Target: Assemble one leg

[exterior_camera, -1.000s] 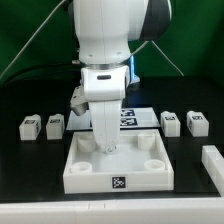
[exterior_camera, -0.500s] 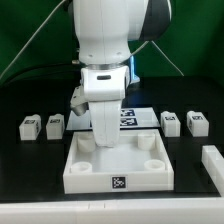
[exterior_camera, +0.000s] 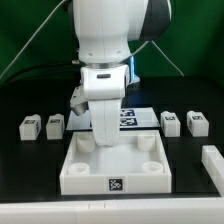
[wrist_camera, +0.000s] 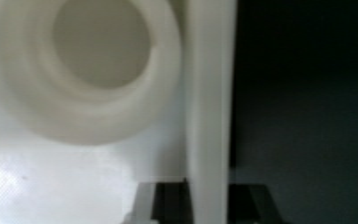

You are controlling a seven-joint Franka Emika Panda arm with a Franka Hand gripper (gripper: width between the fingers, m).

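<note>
The large white square top, with round corner sockets, lies at the table's front middle. My gripper is down at its far rim. In the wrist view the top's upright wall runs between my two dark fingers, which sit tight against it on both sides, next to a round socket. Four white legs with tags lie on the black table. Two are at the exterior view's left and two at its right. None is held.
The marker board lies behind the top, partly hidden by my arm. Another white part lies at the exterior view's right edge. Cables hang at the back.
</note>
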